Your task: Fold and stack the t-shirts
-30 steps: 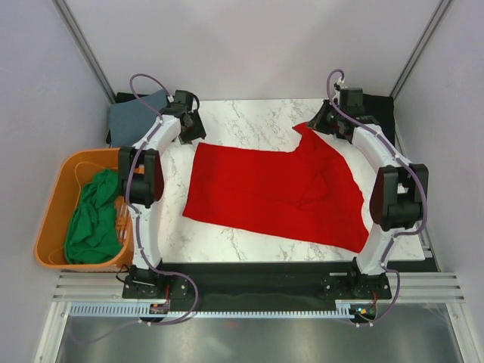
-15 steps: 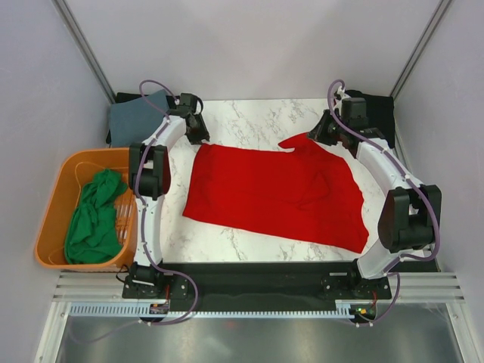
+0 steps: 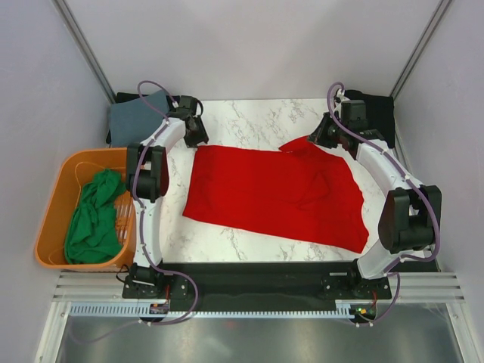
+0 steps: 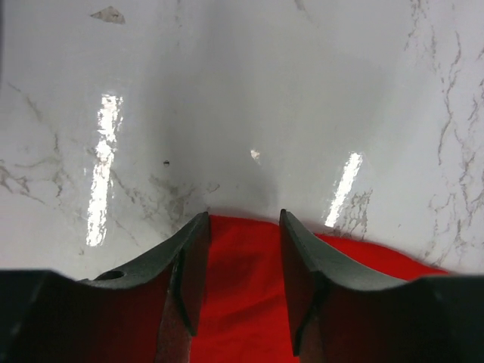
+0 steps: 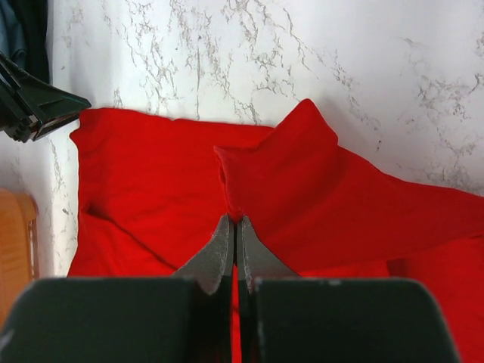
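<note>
A bright red t-shirt lies spread on the marble table. My right gripper is shut on a fold of it at the far right corner, and a flap of the cloth lies doubled over the shirt. At the far left corner my left gripper stands low, its jaws apart. The red hem lies flat between its fingers. A green t-shirt sits crumpled in the orange tub. A slate grey-blue one lies at the back left. A black one lies at the back right.
The orange tub stands off the table's left side, next to the left arm. Grey booth walls with metal posts close in both sides. A black strip runs along the table's near edge between the arm bases.
My right gripper has drawn the shirt's far right corner a little nearer the table's near edge. The left gripper has come down at the far left corner, its jaws narrowing.
</note>
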Action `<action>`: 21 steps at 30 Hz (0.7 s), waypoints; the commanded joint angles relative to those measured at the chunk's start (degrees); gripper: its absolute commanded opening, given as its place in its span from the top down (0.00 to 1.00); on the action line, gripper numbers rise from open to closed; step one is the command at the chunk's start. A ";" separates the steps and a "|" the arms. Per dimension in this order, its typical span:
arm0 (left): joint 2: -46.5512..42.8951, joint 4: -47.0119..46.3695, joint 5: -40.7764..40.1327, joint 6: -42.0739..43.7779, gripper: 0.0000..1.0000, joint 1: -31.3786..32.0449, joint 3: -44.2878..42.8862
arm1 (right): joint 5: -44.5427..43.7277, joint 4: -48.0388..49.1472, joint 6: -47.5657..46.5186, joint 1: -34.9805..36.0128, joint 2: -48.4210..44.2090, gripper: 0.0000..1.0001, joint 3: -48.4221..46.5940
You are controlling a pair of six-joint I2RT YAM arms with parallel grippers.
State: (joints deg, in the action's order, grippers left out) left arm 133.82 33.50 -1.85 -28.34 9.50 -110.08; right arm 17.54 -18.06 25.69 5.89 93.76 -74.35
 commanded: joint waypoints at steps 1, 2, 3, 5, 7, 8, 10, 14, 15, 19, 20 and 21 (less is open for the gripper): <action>-4.27 1.57 -3.87 1.62 0.49 0.08 0.92 | -0.49 0.93 -0.64 0.00 -2.09 1.00 0.52; -4.36 1.57 -3.69 1.88 0.49 0.17 0.92 | -0.49 1.01 -0.64 0.00 -2.09 1.00 0.52; -4.36 1.57 -3.43 1.97 0.49 0.17 0.75 | -0.58 1.01 -0.64 -0.09 -1.82 1.00 0.69; -3.83 1.66 -3.77 1.97 0.49 0.17 0.83 | -0.40 0.93 -0.56 0.00 -1.47 1.00 0.61; -3.74 1.57 -4.39 2.14 0.49 0.17 0.75 | -0.23 1.01 -0.38 -0.09 -1.21 1.00 0.69; -3.74 1.49 -5.35 2.23 0.48 0.17 0.66 | -0.23 1.01 -0.29 -0.09 -1.21 1.00 0.61; -3.74 1.57 -6.15 2.84 0.47 0.17 -0.39 | -0.31 0.93 -0.64 0.00 -1.12 1.00 0.69; -5.14 1.57 -8.86 3.38 0.47 0.52 -1.19 | -0.49 1.01 -0.91 0.00 -1.12 1.00 0.87; -5.76 1.49 -9.57 3.38 0.47 0.70 -0.23 | -0.32 1.01 -0.82 -0.09 -0.86 1.00 0.78; -7.69 0.43 -9.93 3.55 0.46 0.87 1.19 | 0.21 1.10 -0.47 -0.09 -0.24 1.00 0.78; -8.04 0.17 -10.19 3.55 0.46 0.87 1.36 | 0.21 1.10 -0.47 -0.09 -0.41 1.00 0.87; -8.57 -0.27 -10.28 3.55 0.46 0.87 2.23 | 0.13 1.10 -0.47 -0.09 -0.42 1.00 0.87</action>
State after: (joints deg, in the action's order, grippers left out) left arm 131.07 34.41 -9.30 -27.03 10.09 -108.60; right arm 17.54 -18.04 25.67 5.89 93.76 -73.89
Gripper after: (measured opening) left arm 0.534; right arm 0.010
